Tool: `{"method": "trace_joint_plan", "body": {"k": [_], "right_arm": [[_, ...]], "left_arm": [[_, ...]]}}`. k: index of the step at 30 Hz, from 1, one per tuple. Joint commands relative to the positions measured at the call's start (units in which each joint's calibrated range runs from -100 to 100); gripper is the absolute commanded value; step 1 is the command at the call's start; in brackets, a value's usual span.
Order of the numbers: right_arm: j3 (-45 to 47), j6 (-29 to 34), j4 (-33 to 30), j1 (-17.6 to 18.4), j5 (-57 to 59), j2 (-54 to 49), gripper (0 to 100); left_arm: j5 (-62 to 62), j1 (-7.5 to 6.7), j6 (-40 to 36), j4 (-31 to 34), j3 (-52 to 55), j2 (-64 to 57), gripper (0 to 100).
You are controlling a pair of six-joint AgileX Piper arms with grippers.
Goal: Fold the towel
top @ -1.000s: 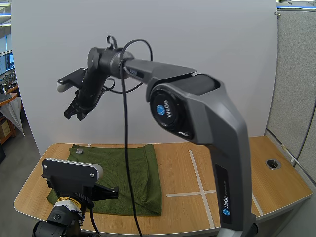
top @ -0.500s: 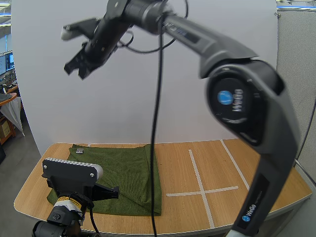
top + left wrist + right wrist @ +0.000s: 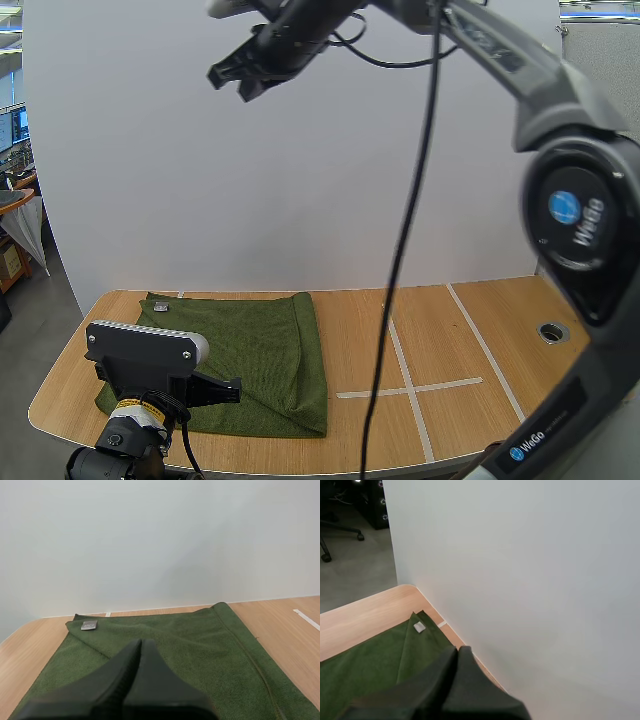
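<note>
The green towel (image 3: 250,360) lies flat on the counter's (image 3: 450,340) left half, label (image 3: 89,625) at its far-left corner; its longer side is hard to tell. The left tool (image 3: 140,642), fingers pressed together on nothing, sits low over the towel's near edge, pointing at the wall. The right tool (image 3: 238,85), likewise closed and empty, hangs high above, well apart

My left arm (image 3: 145,360) hides the towel's (image 3: 262,345) near left corner; its grey label (image 3: 89,625) is too small to read.
</note>
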Motion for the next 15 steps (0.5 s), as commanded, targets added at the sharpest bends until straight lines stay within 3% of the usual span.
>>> {"method": "trace_joint_plan", "body": {"k": [1,10,15], "right_arm": [[10.76,-0.75,0.58,-0.46,0.02,-8.63,0],[27.10,-0.87,-1.21,-0.46,0.02,-24.57,0],[33.74,0.43,-4.58,-0.46,0.02,-32.21,0]], "left_arm": [[-0.71,0.14,-0.03,-0.54,0.14,0.00,0],[-1.31,0.10,-0.03,-0.54,0.14,0.00,0],[-12.03,0.10,-0.03,-0.72,-0.63,0.00,0]]}}
